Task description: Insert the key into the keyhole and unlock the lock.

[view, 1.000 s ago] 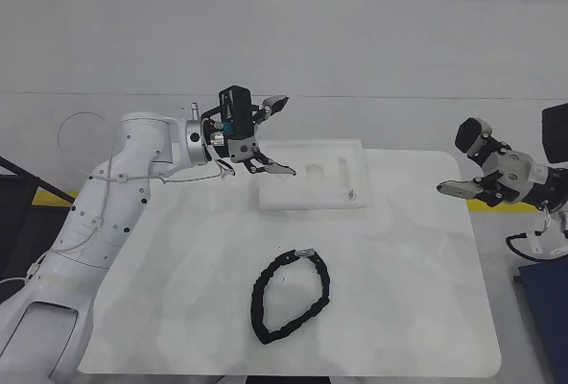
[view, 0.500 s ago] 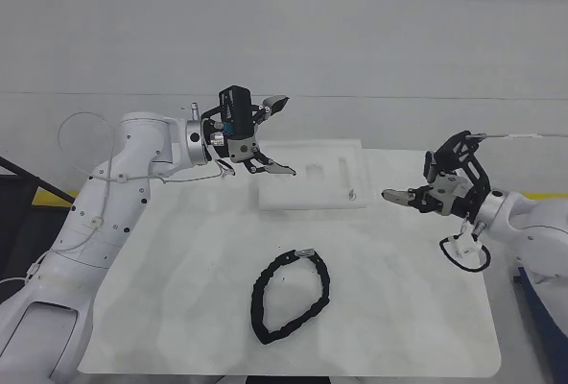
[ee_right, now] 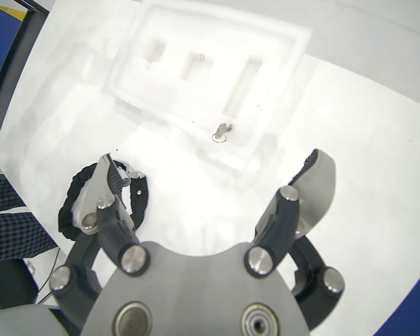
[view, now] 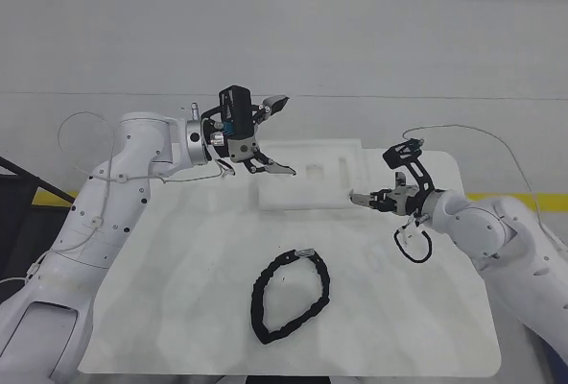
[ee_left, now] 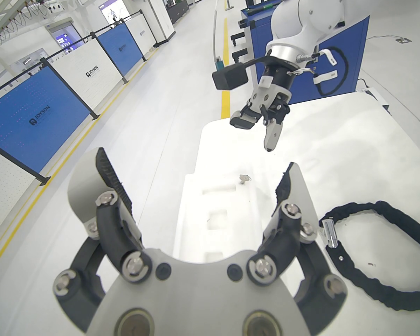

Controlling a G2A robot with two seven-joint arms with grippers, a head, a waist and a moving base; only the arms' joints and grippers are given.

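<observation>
Top view: left pincer [view: 284, 134] wide open over table's [view: 409, 307] far edge; right pincer [ee_right: 210, 160] wide open near key [view: 351, 197] on tray [view: 294, 197]; lock [view: 289, 293] mid-table.

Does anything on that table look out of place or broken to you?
Nothing looks spilled or damaged. The one small oddity is the key: it lies loose on the flat face of the white foam tray, beside its cutouts rather than inside one. The black chain lock lies in a tidy loop nearby.

Overhead and opposed wrist cameras, all toward key [ee_right: 222, 130].
</observation>
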